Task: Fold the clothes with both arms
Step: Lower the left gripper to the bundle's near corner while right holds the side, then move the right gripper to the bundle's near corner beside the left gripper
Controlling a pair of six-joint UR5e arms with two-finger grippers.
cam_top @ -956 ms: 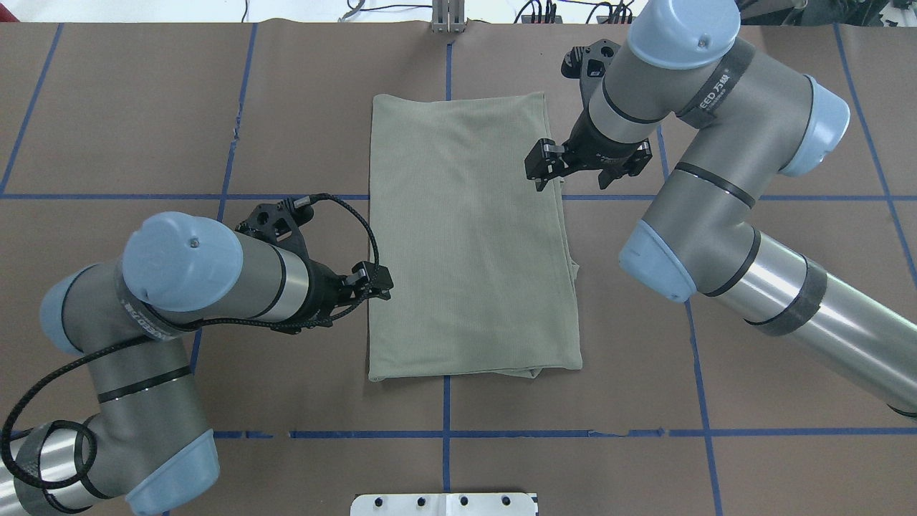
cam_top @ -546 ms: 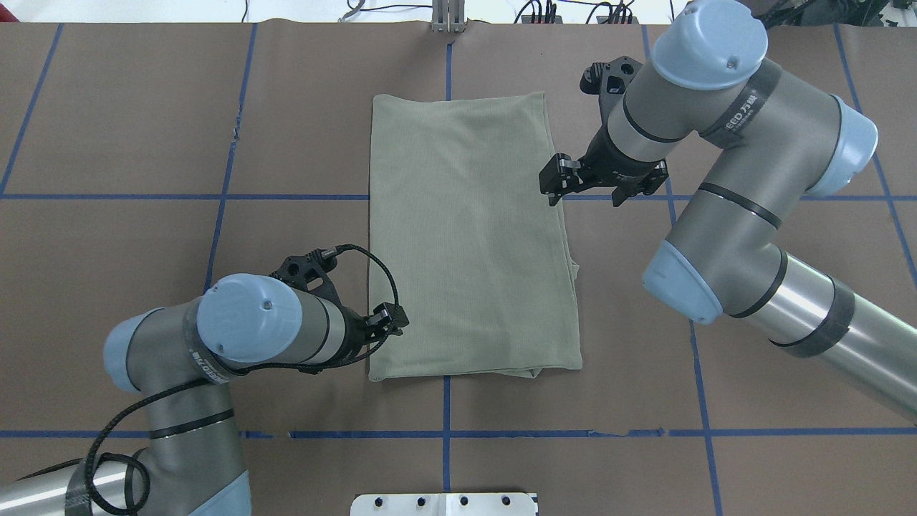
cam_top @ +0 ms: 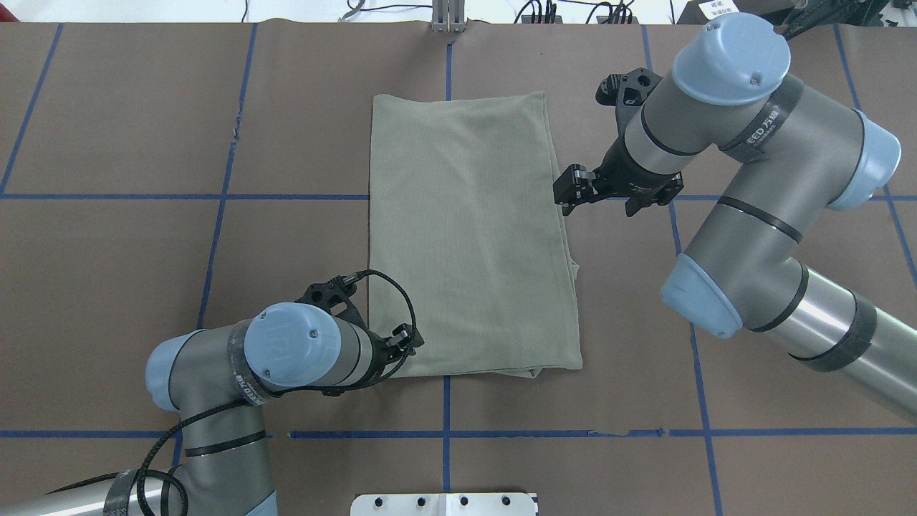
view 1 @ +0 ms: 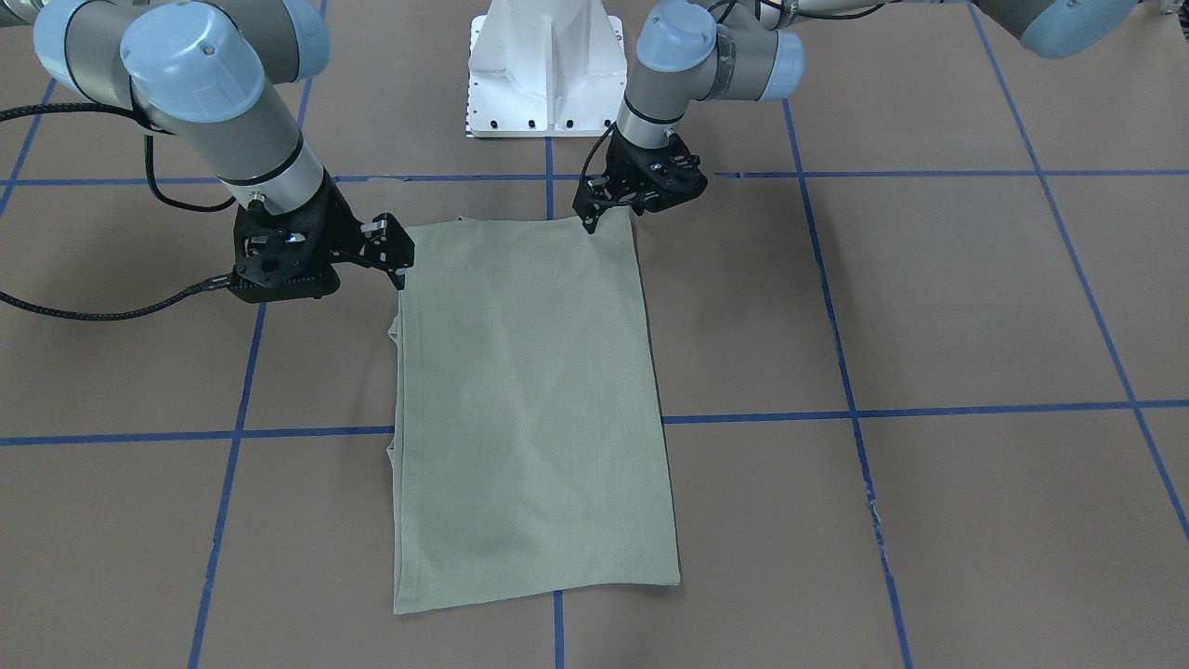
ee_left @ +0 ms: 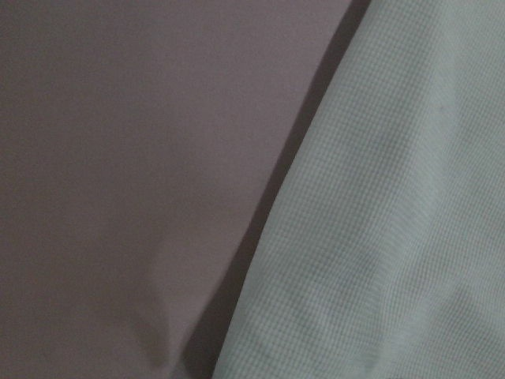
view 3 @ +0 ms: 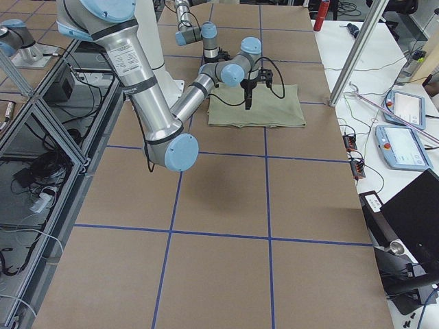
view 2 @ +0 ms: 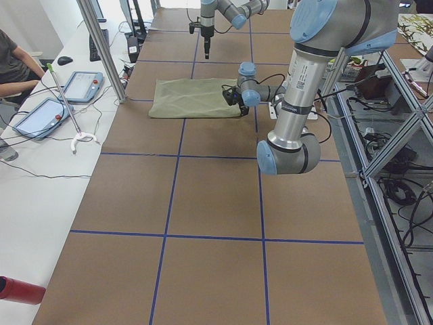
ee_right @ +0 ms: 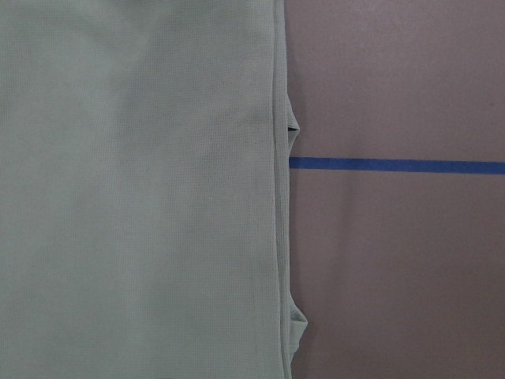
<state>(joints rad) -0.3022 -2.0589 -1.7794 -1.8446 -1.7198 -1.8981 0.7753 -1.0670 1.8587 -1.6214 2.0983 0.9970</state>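
Observation:
The pale sage-green shirt (cam_top: pixel 466 236) lies folded into a long flat rectangle at the table's middle; it also shows in the front view (view 1: pixel 529 409). No neck, logo or label shows. My left gripper (cam_top: pixel 407 342) is low at the shirt's near-left corner, its jaws nearly wide open; in the front view (view 1: pixel 599 218) one tip points down at that corner. The left wrist view shows only the shirt's edge (ee_left: pixel 394 237) close up on the table. My right gripper (cam_top: pixel 572 192) hovers beside the shirt's right edge, looking open and empty; it also shows in the front view (view 1: pixel 395 253). The right wrist view shows that layered edge (ee_right: pixel 276 197).
The brown table cover (cam_top: pixel 143 287) carries a grid of blue tape lines. The white pedestal base (view 1: pixel 548 65) stands at the robot's side. A metal post (cam_top: pixel 448 18) stands at the far edge. A side bench with tablets (view 2: pixel 81 84) and a seated person lies beyond.
My left gripper has moved along the shirt's left edge toward the robot, down to the near-left corner. My right gripper has moved off the shirt to just outside its right edge.

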